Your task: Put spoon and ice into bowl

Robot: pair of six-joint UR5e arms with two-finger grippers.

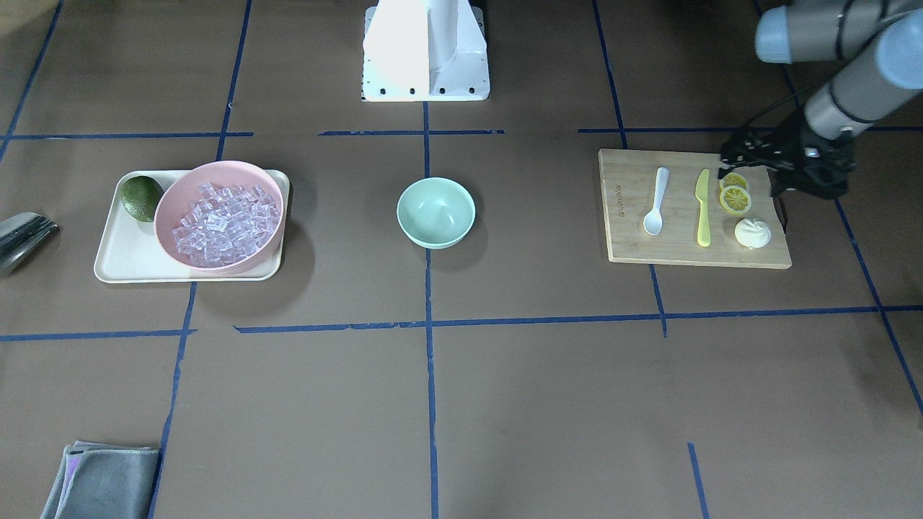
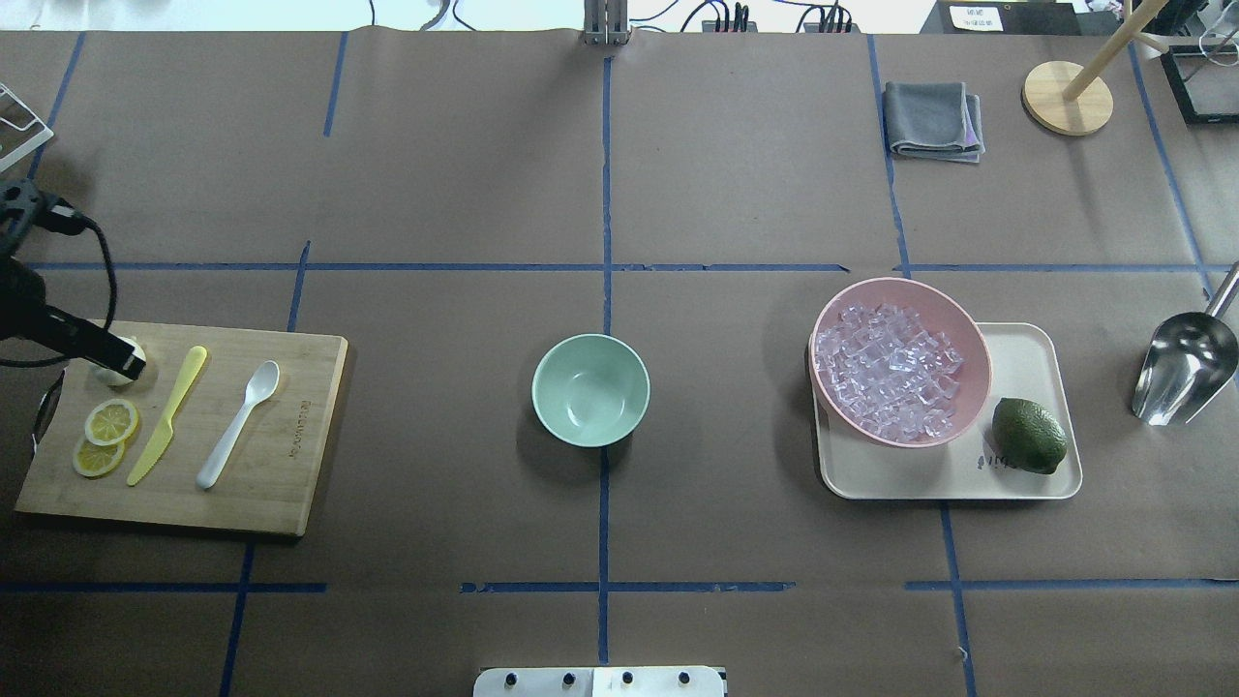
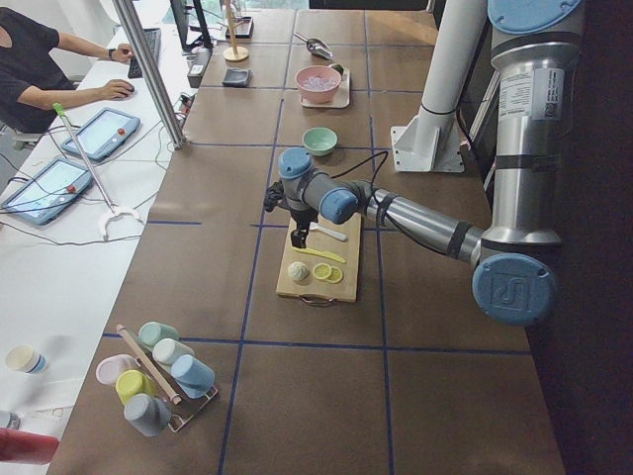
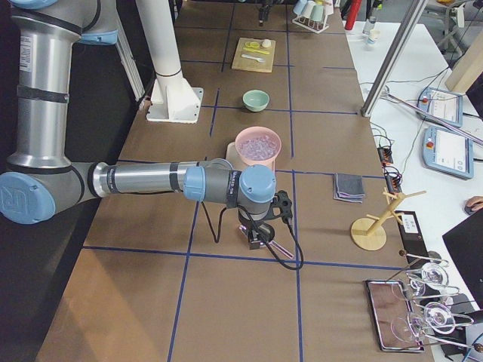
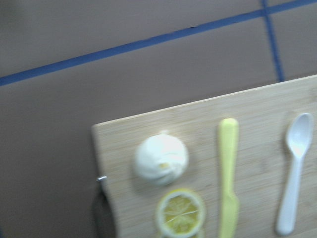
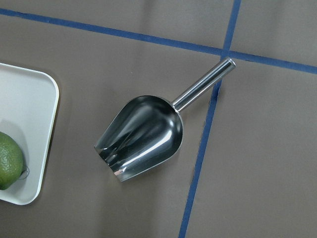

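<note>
Far left of the bowl (image 2: 619, 373), my left claw (image 2: 121, 360) hangs over the outer edge of the board (image 2: 290, 465); it is wide open. The spoon (image 2: 237, 411) lies flat on that board, also left of the bowl. It is white, thin, light and probably slick, so I would pinch it across the flat handle. Right of the bowl, the ice (image 2: 891, 373) fills a pink bowl (image 2: 968, 329). The cubes are small, clear, faintly lilac, hard and slippery-looking, likely easier scooped than pinched. Farther right, my right claw (image 4: 256, 240) hovers over a scoop (image 2: 1186, 373); I cannot tell its state.
</note>
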